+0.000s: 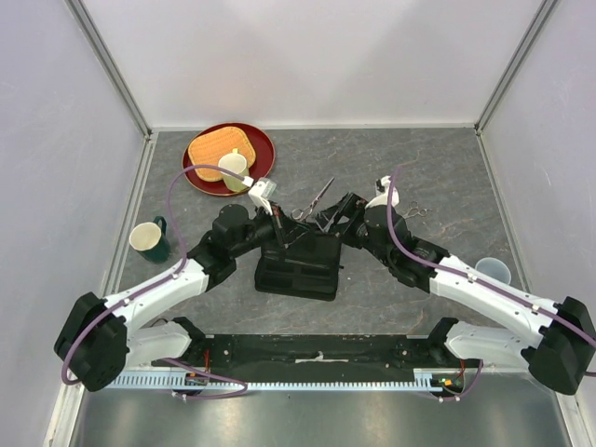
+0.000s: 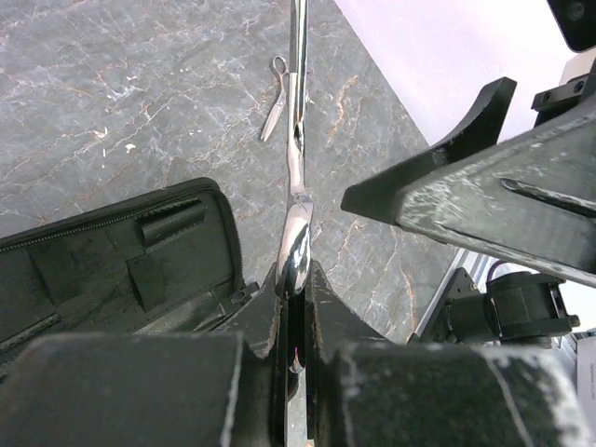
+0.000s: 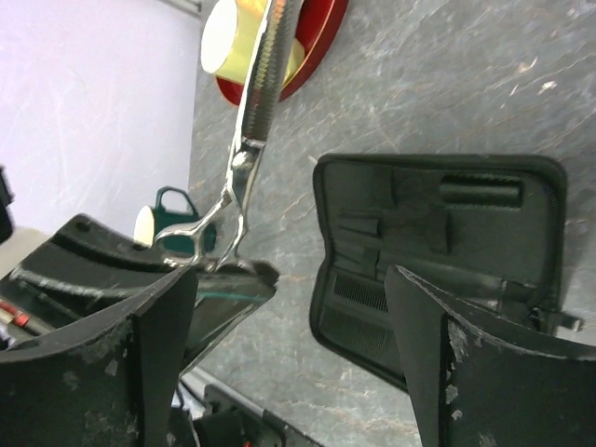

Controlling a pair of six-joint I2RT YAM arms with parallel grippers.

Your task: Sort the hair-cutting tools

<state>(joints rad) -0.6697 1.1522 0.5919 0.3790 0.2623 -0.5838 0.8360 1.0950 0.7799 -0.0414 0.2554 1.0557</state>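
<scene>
Scissors [image 2: 296, 177] gripped by the left tool [image 2: 296, 279].
The blades point forward past its closed fingertips. The right tool [image 3: 293, 307] stands open alongside, and a second pair [image 2: 275, 98] lies ahead on the surface [image 2: 112, 93].

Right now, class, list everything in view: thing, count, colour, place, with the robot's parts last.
held scissors: one, silver, in left gripper
loose scissors: one, silver, table, right of centre
case: one, black, open, centre
comb: one apparent, black, inside case
plate: one, red, far left
pad: one, orange, on plate
cup: one, cream, on plate
mug: one, green, left edge
tumbler: one, clear, right edge
left gripper: black, shut on held scissors
right gripper: black, open
</scene>
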